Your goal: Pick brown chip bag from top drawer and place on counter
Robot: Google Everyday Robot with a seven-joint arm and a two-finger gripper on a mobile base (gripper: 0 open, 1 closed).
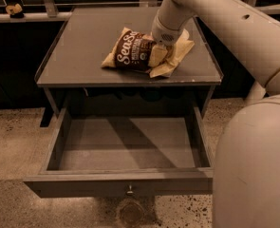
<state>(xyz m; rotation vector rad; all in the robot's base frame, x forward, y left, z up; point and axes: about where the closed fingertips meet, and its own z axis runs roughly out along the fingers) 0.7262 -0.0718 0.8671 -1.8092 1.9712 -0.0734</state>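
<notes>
The brown chip bag (130, 51) lies on the counter (82, 46), right of centre, its white lettering facing up. My gripper (165, 61) comes down from the upper right and is starting to open at the bag's right end, which it hides. The bag rests on the counter top. The top drawer (125, 183) is pulled fully open below the counter, its knob (129, 190) at the front centre. Nothing shows inside it.
My arm (225, 18) crosses the counter's right back corner and my body (256, 165) fills the lower right, beside the drawer. A small object (14, 8) sits on a ledge at the back left. A round thing (130, 212) lies on the speckled floor under the drawer front.
</notes>
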